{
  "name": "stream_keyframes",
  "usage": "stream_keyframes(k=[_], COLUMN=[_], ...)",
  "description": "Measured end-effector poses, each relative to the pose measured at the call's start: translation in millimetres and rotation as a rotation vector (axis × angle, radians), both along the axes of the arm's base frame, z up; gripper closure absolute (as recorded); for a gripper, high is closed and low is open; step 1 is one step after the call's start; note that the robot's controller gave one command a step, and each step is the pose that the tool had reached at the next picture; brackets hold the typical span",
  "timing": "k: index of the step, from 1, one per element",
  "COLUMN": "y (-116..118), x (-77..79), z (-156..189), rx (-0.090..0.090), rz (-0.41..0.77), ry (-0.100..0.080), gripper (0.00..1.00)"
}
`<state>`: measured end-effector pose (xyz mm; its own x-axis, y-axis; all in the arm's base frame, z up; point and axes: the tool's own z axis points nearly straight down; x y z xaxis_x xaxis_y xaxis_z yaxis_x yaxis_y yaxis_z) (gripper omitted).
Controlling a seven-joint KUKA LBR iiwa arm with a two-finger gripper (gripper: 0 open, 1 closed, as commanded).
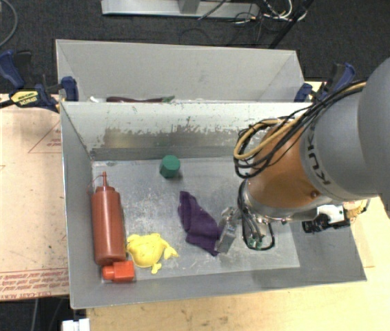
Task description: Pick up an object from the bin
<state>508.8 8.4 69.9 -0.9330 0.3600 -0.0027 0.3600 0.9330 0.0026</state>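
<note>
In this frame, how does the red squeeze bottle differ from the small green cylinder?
The red squeeze bottle is long and lies on its side along the left wall of the bin; the green cylinder is short, near the far wall. The bottle is far larger than the cylinder. The bottle is brownish red with an orange-red piece at its near end; the cylinder is plain green. Both lie apart from the gripper.

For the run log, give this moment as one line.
gripper: at right edge of purple cloth | cloth: on bin floor | grasp: unclear
</note>
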Motion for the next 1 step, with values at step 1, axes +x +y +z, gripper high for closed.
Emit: stream_keyframes(k=[1], y=[-7.4], x=[3.8], z=[118.0], rx=[0.000], rz=[-0.030], ry=[-0.002], gripper=[1.00])
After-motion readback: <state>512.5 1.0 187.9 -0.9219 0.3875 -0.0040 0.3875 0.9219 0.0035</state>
